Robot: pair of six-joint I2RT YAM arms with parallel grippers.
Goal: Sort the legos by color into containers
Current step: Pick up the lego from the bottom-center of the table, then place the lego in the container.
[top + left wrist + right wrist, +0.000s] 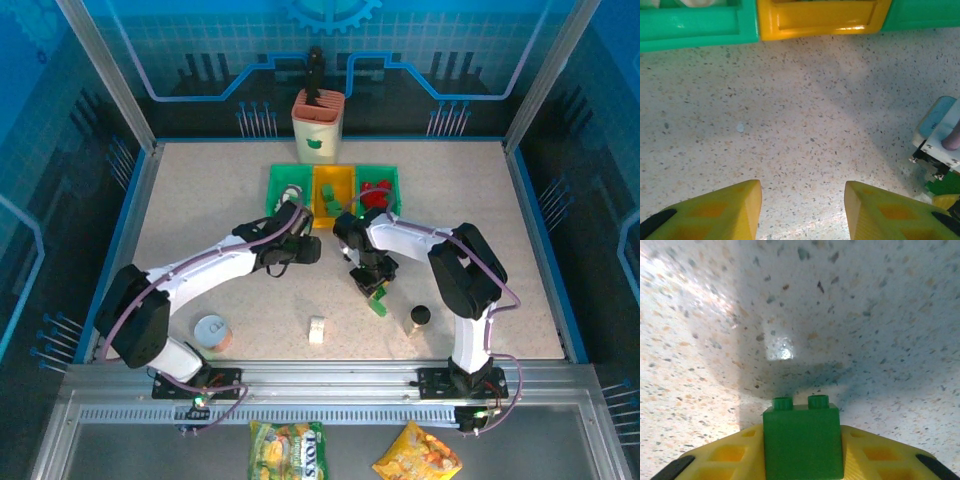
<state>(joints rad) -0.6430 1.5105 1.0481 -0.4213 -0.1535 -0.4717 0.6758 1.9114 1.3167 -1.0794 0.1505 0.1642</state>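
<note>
In the right wrist view a green lego (803,445) with two studs stands between the yellow fingers of my right gripper (802,430), which is shut on it just above the speckled table. From the top, that gripper (375,289) and the green lego (380,305) are right of centre. My left gripper (303,249) hangs open over bare table in front of the containers; nothing is between its fingers (740,205). The left green bin (277,190) holds white pieces, the yellow bin (332,207) green ones, the right green bin (393,187) red ones. A white lego (317,329) lies near the front.
A round silver-topped tin (211,331) sits at the front left. Beside the right arm at the front right stands a black-capped bottle (419,318). A cream-and-orange cup (318,128) stands behind the bins. The left wrist view shows the bins' front walls (820,22) close ahead.
</note>
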